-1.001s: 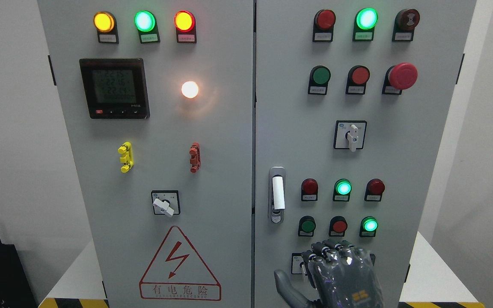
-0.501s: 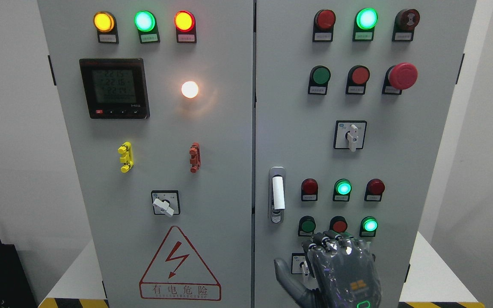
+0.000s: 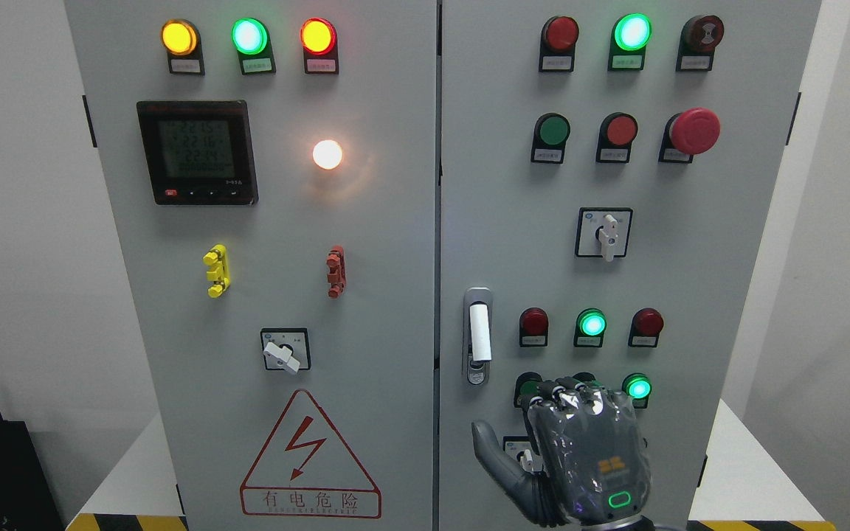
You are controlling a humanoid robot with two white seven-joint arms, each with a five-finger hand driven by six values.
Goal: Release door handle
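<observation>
While one right hand (image 3: pixel 587 450) hovers, fingers (image 3: pixel 554 394) curled empty, one door handle (image 3: pixel 478 333) untouched, two doors (image 3: pixel 388 295)

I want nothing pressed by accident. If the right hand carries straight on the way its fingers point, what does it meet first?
The right hand points up the panel, its fingers curled and holding nothing. First in line is the bottom row of buttons, whose dark ones its knuckles already overlap. The door handle lies off to the left. Depth is unclear.
</observation>
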